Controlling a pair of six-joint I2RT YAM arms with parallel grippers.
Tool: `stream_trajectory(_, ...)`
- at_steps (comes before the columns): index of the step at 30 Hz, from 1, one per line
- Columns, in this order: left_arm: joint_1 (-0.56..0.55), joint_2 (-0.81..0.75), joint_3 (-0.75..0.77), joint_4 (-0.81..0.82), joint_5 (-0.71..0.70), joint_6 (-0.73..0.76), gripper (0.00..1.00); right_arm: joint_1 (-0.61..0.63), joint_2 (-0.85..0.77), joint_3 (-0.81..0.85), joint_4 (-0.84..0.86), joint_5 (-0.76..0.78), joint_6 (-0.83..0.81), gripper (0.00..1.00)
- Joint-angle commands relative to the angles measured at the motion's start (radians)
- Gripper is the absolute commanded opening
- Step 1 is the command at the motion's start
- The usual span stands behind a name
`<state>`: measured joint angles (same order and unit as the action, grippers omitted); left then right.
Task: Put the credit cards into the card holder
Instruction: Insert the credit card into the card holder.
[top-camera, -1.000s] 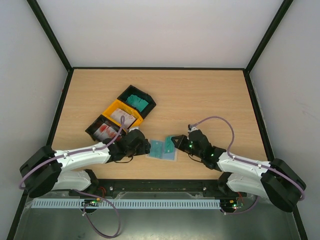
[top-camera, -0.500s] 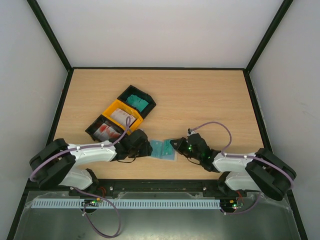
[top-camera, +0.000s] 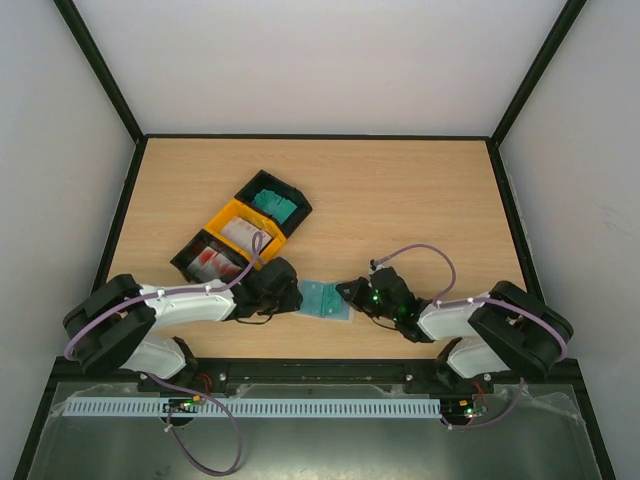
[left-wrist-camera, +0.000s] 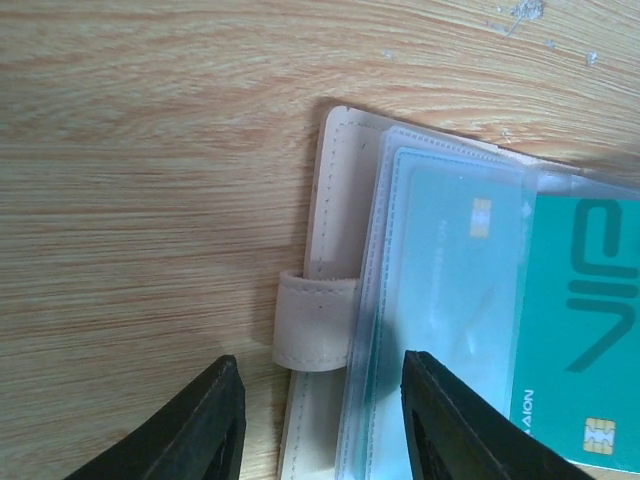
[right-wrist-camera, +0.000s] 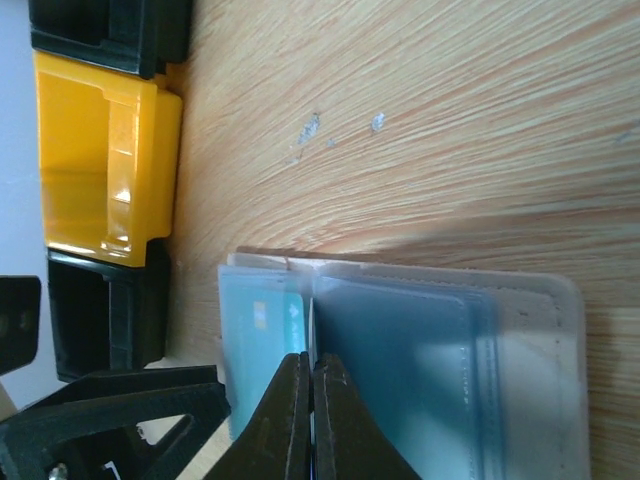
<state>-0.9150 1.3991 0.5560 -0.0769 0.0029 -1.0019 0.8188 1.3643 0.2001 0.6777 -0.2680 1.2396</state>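
left fingers (left-wrist-camera: 195, 430): spread, just short of card holder (left-wrist-camera: 320, 180) strap (left-wrist-camera: 315, 320) | right fingers (right-wrist-camera: 288, 420): pressed together at its sleeves (right-wrist-camera: 400, 380) | teal credit cards (left-wrist-camera: 440, 300): one sleeved, one still out

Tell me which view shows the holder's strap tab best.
Left wrist: the strap tab sits close up, jutting from the card holder's beige edge. Top external shows the holder too small to make it out; right wrist shows only clear sleeves.

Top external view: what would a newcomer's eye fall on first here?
The open card holder, one teal credit card showing inside and another over it, lies near the front edge of the table, between the open left gripper and the shut right gripper. Behind it to the left, a diagonal row of bins, black, yellow, black, holds more cards.
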Motion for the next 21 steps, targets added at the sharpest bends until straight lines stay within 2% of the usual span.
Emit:
stream_trajectory(1, 0.005, 0.030, -0.004, -0.056, 0.008, -0.004, 0.45, 0.005, 0.046, -0.004, 0.073, -0.018, -0.027, 0.02)
stream_trajectory(9, 0.003, 0.042, -0.008, -0.050, 0.011, -0.006, 0.42, 0.008, 0.149, -0.036, 0.266, -0.064, 0.042, 0.02)
stream_trajectory(21, 0.003, 0.043, -0.010, -0.067, -0.010, -0.009, 0.33, 0.009, 0.087, -0.073, 0.304, -0.030, 0.026, 0.02)
